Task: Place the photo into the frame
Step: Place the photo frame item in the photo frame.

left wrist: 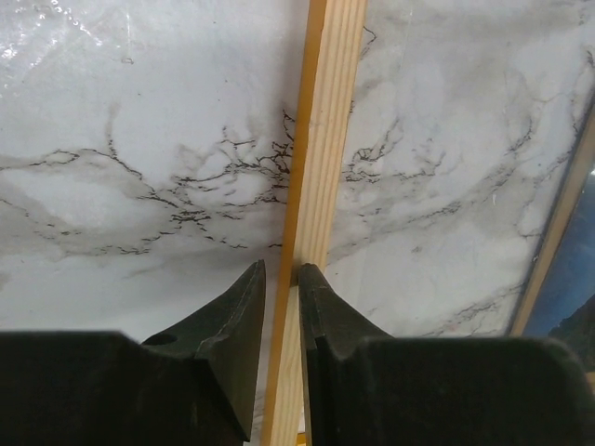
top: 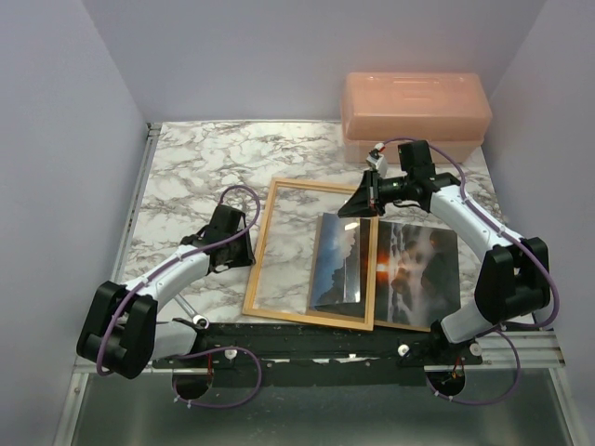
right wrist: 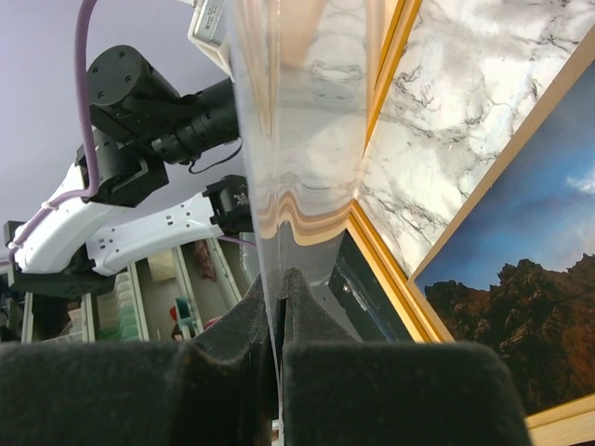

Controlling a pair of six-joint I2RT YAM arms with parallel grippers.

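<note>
The orange wooden frame (top: pixel 307 319) lies flat at the table's middle. The photo (top: pixel 414 269), picture side up, lies at its right, with the frame's right rail across it. My left gripper (top: pixel 247 243) stands at the frame's left rail. In the left wrist view its jaws (left wrist: pixel 282 279) close around that rail (left wrist: pixel 325 139). My right gripper (top: pixel 348 211) is over the frame's far right corner. It is shut (right wrist: pixel 282 288) on the edge of a clear transparent sheet (right wrist: pixel 297 139), held tilted above the frame (right wrist: pixel 395 279). The photo (right wrist: pixel 530 279) shows at the right.
A pink translucent plastic box (top: pixel 414 107) stands at the back right, just behind my right arm. The marble tabletop (top: pixel 195 177) ends at a metal rail on the left and the arms' base rail at the front.
</note>
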